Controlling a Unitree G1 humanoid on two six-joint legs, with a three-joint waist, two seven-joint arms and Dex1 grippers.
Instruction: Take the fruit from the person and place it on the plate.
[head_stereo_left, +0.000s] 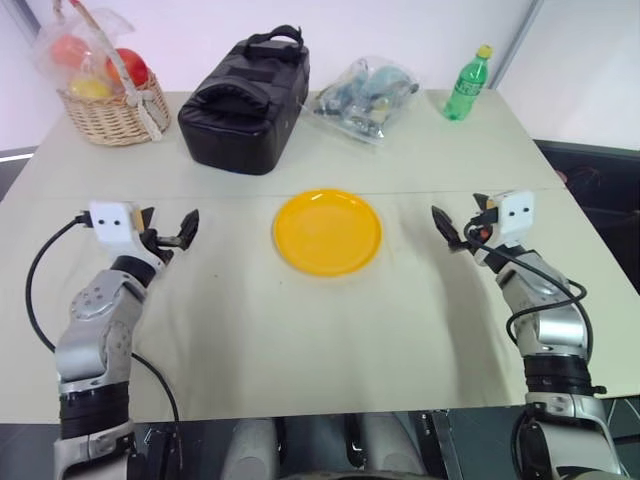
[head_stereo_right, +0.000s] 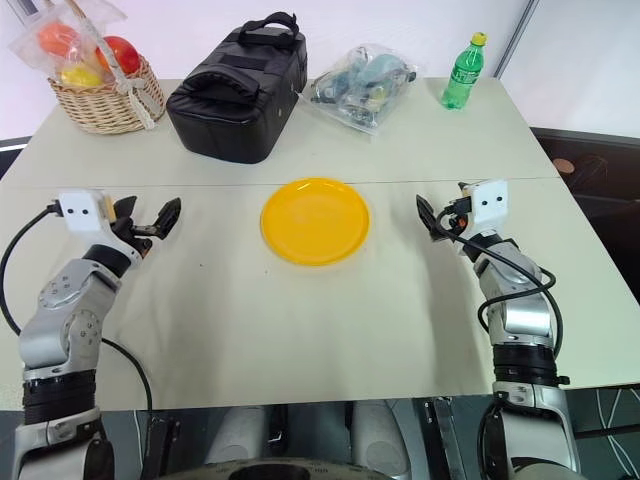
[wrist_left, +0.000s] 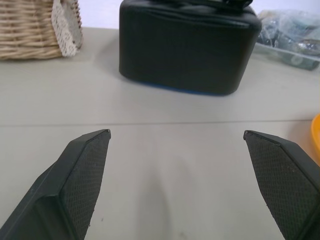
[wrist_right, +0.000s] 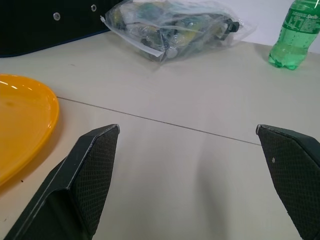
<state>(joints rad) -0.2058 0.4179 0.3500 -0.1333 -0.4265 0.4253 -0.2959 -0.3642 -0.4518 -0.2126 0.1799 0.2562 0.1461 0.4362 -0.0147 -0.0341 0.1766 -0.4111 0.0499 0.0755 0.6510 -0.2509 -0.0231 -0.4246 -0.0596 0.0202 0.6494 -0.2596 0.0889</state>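
**Waiting for the handover, plate bare**

The plate (head_stereo_left: 327, 231) sits bare at the desk (head_stereo_left: 300, 340) centre, between the left gripper (head_stereo_left: 168, 232) and right gripper (head_stereo_right: 437, 222). Both sets of jaws are spread wide and hold nothing. No fruit is offered yet, so I judge the task at its first step: the next move calls for reaching 1 arm toward the incoming fruit. The head views take in the wicker basket (head_stereo_left: 112, 113), black bag (head_stereo_left: 245, 95) and green bottle (head_stereo_left: 467, 83); the wrist views bring out the textured pads (wrist_left: 85, 175)
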